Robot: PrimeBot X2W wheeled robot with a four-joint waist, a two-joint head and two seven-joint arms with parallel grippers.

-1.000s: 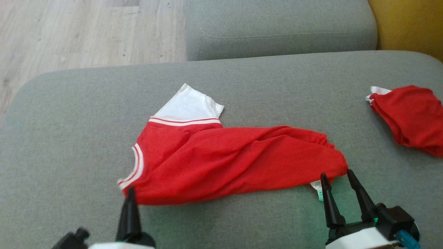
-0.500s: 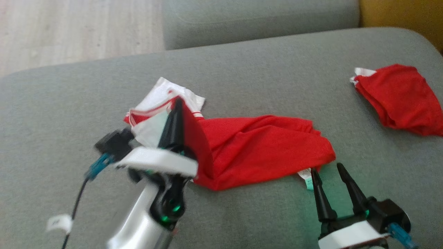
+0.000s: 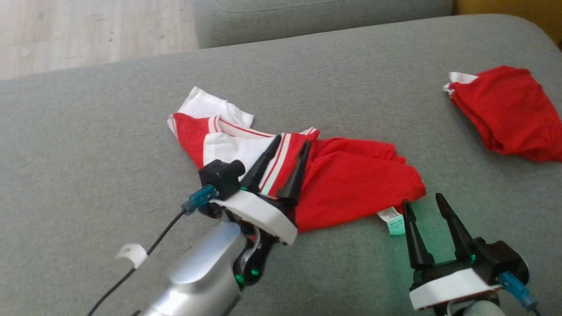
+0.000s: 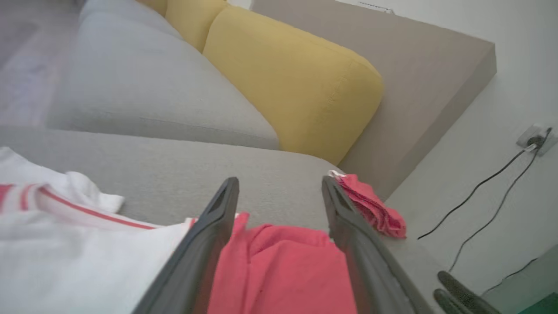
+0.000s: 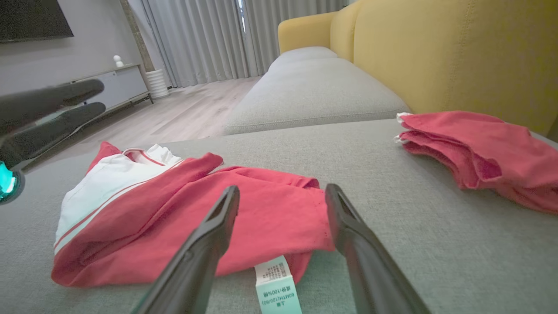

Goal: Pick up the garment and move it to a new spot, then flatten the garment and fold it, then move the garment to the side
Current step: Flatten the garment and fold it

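1. Saw the red and white garment lying bunched up in the middle of the grey sofa seat.
2. Found the left gripper just over its striped part, fingers spread apart, grabbing nothing.
3. Found the right gripper low by the garment's edge, just beside the little label, fingers spread apart too, holding nothing.
4. Spotted another red cloth well apart, near the right end of the seat.

Care label on garment hem, small print, too fine to read
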